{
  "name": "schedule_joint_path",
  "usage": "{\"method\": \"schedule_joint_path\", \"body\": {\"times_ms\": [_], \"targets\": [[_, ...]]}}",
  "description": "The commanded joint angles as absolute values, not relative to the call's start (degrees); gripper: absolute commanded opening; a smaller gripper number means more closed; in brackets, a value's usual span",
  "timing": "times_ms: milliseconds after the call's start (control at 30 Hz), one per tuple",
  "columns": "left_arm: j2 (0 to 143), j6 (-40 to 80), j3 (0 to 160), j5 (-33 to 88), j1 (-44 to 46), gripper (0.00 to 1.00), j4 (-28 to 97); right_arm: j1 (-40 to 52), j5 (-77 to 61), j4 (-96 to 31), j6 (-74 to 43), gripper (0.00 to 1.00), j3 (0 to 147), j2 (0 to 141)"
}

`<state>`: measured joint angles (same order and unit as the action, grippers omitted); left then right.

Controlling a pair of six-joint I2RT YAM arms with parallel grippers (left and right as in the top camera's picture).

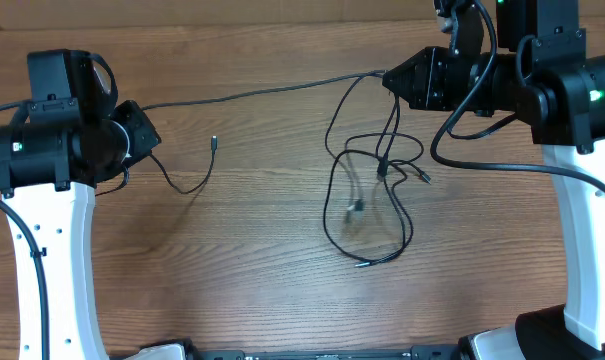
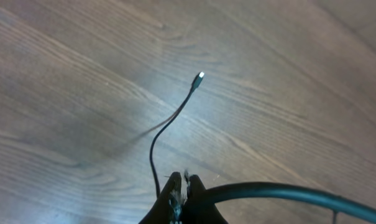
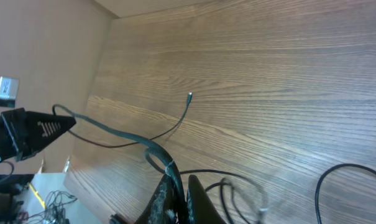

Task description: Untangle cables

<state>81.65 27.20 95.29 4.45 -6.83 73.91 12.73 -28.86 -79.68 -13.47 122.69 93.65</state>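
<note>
**One thin strand pulled out of the tangle, held at both ends**

The cables (image 1: pixel 380 168) are very thin, black and smooth. Most of them lie as loose, overlapping loops on the bench (image 1: pixel 262 290), right of the middle and just below the right gripper (image 1: pixel 387 78). The bench is of brown wood with a fine, straight grain.

One strand (image 1: pixel 272 90) leaves this bundle and runs in a long, nearly straight line across the far side of the bench to the left gripper (image 2: pixel 181 190). The fingers of this gripper are pressed together on the strand. Beyond them a short tail bends in a soft curve and ends in a small silver plug tip (image 2: pixel 201 75), which shines in the light.

The right gripper also pinches the strand between its narrow dark fingers (image 3: pixel 168 193). Behind it more loops hang down to the bench.
</note>
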Motion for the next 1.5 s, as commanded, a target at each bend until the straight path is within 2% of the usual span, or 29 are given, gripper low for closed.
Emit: {"method": "schedule_joint_path", "body": {"times_ms": [0,167,433,567,800,1100,1233,1333,1467], "targets": [[81.25,26.74,95.57,1.50,-7.09,0.04,75.13,11.92,-25.47,-79.46,-13.74,0.04,123.83,93.84],[81.28,25.02,95.57,2.57,-5.32,0.04,75.09,11.92,-21.87,-80.12,-13.78,0.04,123.81,94.59],[81.28,18.92,95.57,3.05,6.15,0.04,74.96,11.92,-20.69,-81.67,-13.74,0.04,123.76,96.42],[81.28,10.26,95.57,11.70,10.00,0.04,72.95,11.92,-20.58,-83.94,-13.50,0.04,123.76,99.50],[85.25,9.80,95.35,13.69,14.70,0.04,71.50,11.92,-20.56,-84.03,-13.50,0.05,123.72,102.83],[96.14,9.72,95.37,11.16,19.07,0.04,68.66,11.92,-16.10,-86.98,-13.54,0.12,123.70,103.66],[92.05,8.14,108.44,11.35,17.52,0.04,67.26,11.92,-16.99,-87.09,-13.52,0.13,123.70,103.70],[87.20,7.68,126.98,8.38,17.17,0.04,66.08,12.27,-18.28,-86.54,-13.52,0.20,123.70,103.70],[82.24,7.68,138.28,4.34,17.17,0.04,65.93,12.91,-18.28,-85.32,-13.52,0.26,123.70,103.70]]}}
